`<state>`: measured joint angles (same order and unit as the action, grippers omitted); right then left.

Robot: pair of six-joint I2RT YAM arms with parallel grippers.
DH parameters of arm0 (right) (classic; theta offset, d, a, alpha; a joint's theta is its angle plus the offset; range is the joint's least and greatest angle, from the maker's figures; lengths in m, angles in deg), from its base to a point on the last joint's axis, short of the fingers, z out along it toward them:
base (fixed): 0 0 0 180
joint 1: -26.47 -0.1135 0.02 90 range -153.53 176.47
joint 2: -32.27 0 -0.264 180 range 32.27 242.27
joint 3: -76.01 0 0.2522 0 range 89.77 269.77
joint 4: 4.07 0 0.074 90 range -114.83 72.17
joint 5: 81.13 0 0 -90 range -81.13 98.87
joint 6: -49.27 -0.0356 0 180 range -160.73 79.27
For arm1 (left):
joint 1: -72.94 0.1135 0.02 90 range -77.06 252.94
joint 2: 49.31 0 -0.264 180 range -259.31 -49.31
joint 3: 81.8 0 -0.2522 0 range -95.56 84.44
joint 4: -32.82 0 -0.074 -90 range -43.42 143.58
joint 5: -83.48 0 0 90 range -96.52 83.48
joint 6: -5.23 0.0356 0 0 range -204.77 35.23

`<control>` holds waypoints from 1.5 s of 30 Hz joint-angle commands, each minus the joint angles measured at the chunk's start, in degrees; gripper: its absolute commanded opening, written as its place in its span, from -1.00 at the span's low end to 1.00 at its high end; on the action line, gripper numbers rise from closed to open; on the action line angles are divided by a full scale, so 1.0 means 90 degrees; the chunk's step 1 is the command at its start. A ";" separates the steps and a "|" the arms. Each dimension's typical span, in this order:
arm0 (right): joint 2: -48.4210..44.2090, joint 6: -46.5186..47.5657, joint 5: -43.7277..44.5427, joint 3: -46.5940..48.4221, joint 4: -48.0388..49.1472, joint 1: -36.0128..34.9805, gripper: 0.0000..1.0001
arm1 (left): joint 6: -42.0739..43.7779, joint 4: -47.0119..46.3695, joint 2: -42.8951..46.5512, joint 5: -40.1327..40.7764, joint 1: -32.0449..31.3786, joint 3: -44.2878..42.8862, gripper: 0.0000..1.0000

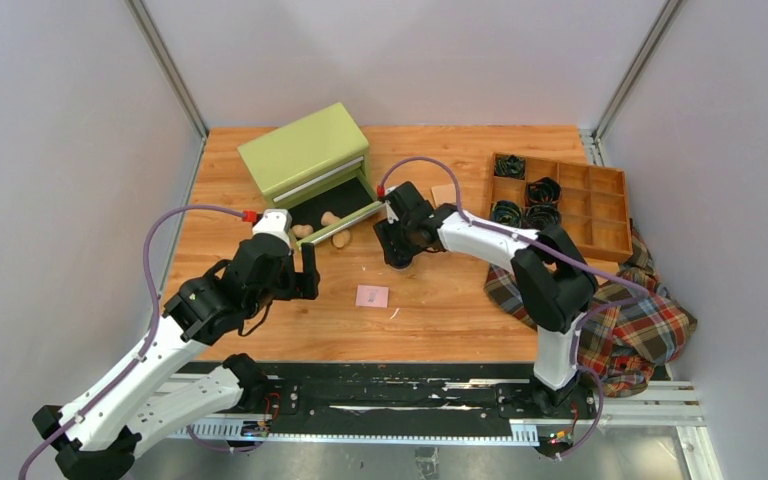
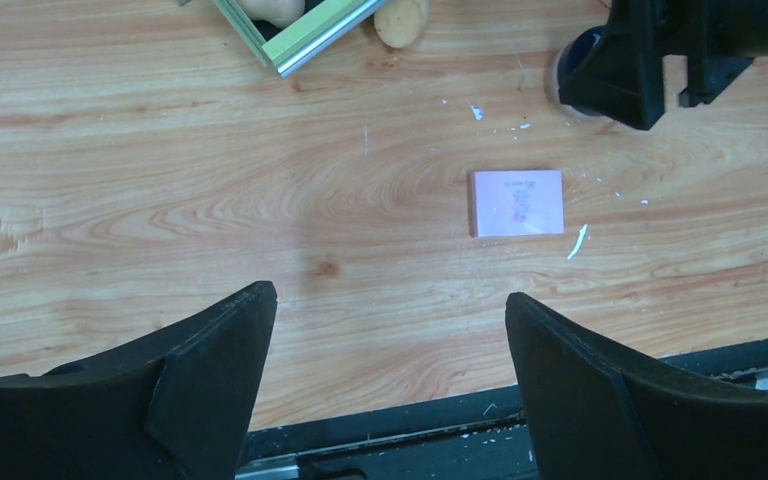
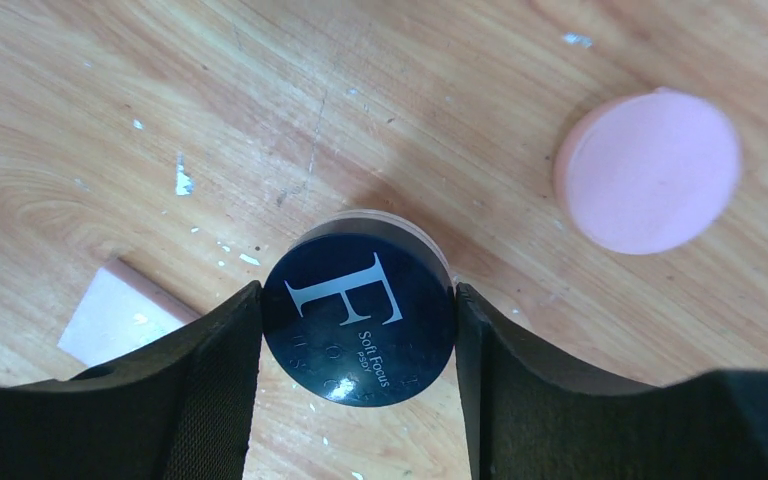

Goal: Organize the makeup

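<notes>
Nearest, on the left: left fingers (image 2: 210, 380) spread wide above the surface (image 1: 440, 310), gripping nothing, only bare wood between them. Just ahead of them and slightly right of the gap, well apart from both tips: pad (image 2: 517, 202), pink, rectangular, flat on the wood, with a faint print on its top face and a few white flecks around it.

Further in, near the middle of the surface: right fingers (image 3: 210, 390) pointing down and pinching the compact (image 3: 358, 320), one finger against each side of it, no gap visible on either side. Compact centred between the tips, lid up. Round, navy, glossy lid; large silver "F" on top, small "Soft Focus" lettering under it; thin pale rim of the base showing along the far edge. Whether resting on the wood or lifted off it: cannot tell. Corner of the pad off to one side of the fingers; on the other side, apart from them, disc (image 3: 648, 172), pink, round, matte, flat on the wood.

Beyond, at the left rear: green box (image 1: 305, 150) with its drawer (image 1: 335, 205) open. Tan potatoes (image 1: 341, 238), one inside the drawer, one just outside its front edge.

Far right: wooden tray (image 1: 600, 215) with black bands (image 1: 543, 190) in several compartments, plaid cloth (image 1: 640, 320) beside and partly under it.
</notes>
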<state>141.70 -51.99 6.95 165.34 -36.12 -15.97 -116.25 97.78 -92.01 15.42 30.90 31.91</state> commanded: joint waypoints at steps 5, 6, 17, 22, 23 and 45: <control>-0.0835 0.0094 0.0552 0.0439 0.0179 -0.0071 -0.45 | -0.0351 0.0034 0.0170 0.0558 0.0071 0.0089 0.79; -0.0840 0.0066 0.0593 0.0474 0.0325 -0.0076 -0.45 | -0.0415 0.0002 0.0216 0.0584 0.0080 0.0128 0.79; 0.0831 -0.0201 0.0817 0.2542 0.0910 -0.0079 -0.38 | -0.0640 0.0303 0.0760 0.0876 0.0101 0.0213 0.78; 0.1971 -0.0447 0.0614 0.3929 0.0593 -0.0072 0.19 | -0.0623 0.0424 0.1004 0.0956 0.0111 0.0208 0.78; 0.2121 -0.0479 0.0570 0.4161 0.0471 -0.0073 0.35 | -0.0614 0.0462 0.1033 0.0971 0.0108 0.0200 0.78; -0.0042 -0.0301 0.0977 0.0705 0.0653 0.1230 0.75 | -0.0243 -0.0111 0.0685 0.0402 0.0111 0.0442 0.77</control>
<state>139.21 -55.34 15.17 173.80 -26.76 -5.96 -119.55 100.38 -84.88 20.05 31.57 34.86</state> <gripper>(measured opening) 0.858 0.887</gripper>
